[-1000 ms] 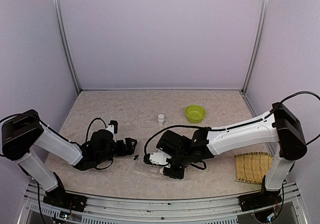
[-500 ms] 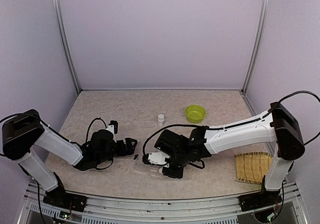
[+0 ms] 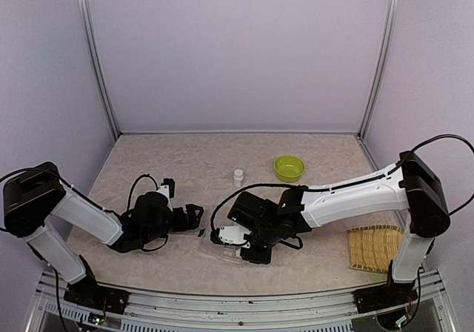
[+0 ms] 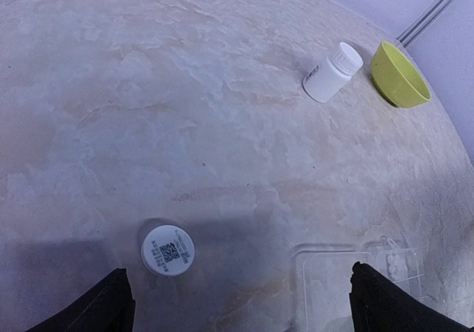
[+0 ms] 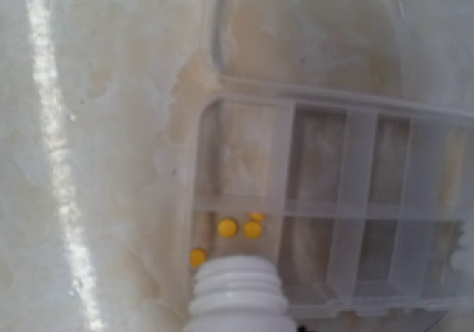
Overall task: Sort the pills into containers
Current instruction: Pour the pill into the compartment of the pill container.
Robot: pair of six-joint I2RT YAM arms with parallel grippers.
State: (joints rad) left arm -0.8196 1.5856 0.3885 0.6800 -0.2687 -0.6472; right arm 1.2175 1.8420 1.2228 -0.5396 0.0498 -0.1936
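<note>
My right gripper (image 3: pixel 235 237) is shut on an open white bottle (image 5: pixel 238 296), tipped with its mouth over the left end of the clear pill box (image 5: pixel 333 198). Several yellow pills (image 5: pixel 227 227) lie in the end compartment just beyond the bottle's mouth. The other compartments in view look empty, except one at the right with white pills. No dark pills show. The right fingers are hidden in the right wrist view. My left gripper (image 4: pixel 244 304) is open and empty, low over the table, left of the box's clear lid (image 4: pixel 348 276). A white cap (image 4: pixel 167 250) with a printed code lies near its left finger.
A second white bottle (image 3: pixel 238 176) stands capped behind the box, also in the left wrist view (image 4: pixel 333 72). A lime-green bowl (image 3: pixel 289 168) is to its right. A woven mat (image 3: pixel 376 247) lies at the front right. A small dark thing (image 3: pixel 201 233) lies between the grippers.
My right gripper with the bottle has stayed in place over the box. The left arm has not moved.
</note>
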